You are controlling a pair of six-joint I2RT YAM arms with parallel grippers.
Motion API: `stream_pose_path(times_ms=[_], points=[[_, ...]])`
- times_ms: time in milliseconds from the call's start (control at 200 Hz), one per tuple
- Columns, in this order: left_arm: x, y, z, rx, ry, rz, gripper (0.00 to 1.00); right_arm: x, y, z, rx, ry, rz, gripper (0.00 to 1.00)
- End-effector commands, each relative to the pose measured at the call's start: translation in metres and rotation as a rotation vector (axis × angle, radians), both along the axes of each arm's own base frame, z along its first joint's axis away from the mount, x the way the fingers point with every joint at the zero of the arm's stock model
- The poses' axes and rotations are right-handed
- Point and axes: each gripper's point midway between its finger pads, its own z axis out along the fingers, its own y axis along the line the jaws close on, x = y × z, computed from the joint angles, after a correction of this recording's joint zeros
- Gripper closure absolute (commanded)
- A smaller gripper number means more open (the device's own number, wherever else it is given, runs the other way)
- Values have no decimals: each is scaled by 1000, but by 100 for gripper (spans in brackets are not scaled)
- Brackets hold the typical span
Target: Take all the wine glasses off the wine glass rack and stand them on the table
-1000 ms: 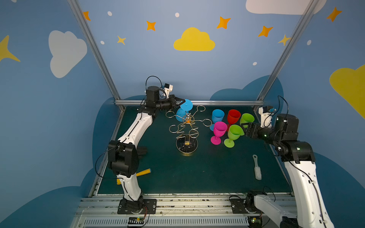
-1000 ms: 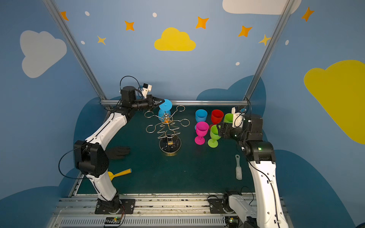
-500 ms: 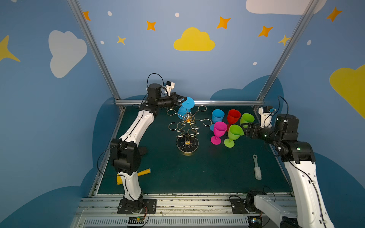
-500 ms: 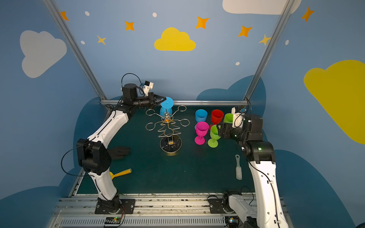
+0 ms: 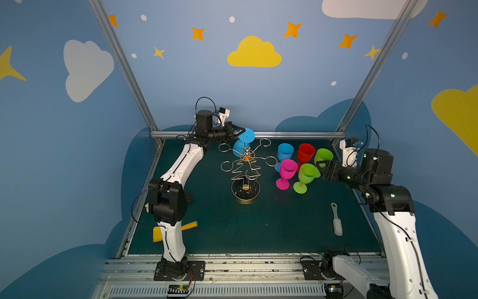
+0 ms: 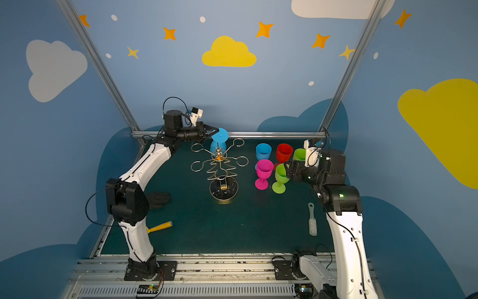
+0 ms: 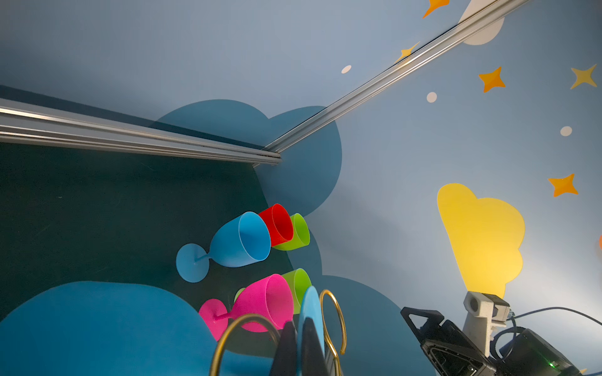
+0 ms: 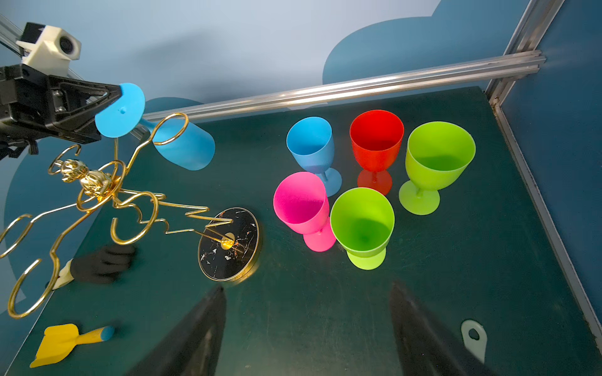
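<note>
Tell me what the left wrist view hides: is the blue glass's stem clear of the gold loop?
Observer: Yes. In the right wrist view the left gripper pinches the foot of the hanging blue wine glass, and the stem is outside the loops of the wine glass rack.
Operator: Is the right gripper free to help?
Observer: The right gripper is open and empty, stopped short of the near green glass.
</note>
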Motion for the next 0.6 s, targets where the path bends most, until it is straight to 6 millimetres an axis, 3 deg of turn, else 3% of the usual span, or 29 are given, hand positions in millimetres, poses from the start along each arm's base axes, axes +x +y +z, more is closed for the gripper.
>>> stream_pose_path(times_ms=[0,596], points=[[-7,3,17,-13,-42,-33,97,-1,-2,11,-2,-23,-9,22],[-32,9,38,-56,-34,-127,97,-2,-3,11,-2,-24,-10,22]])
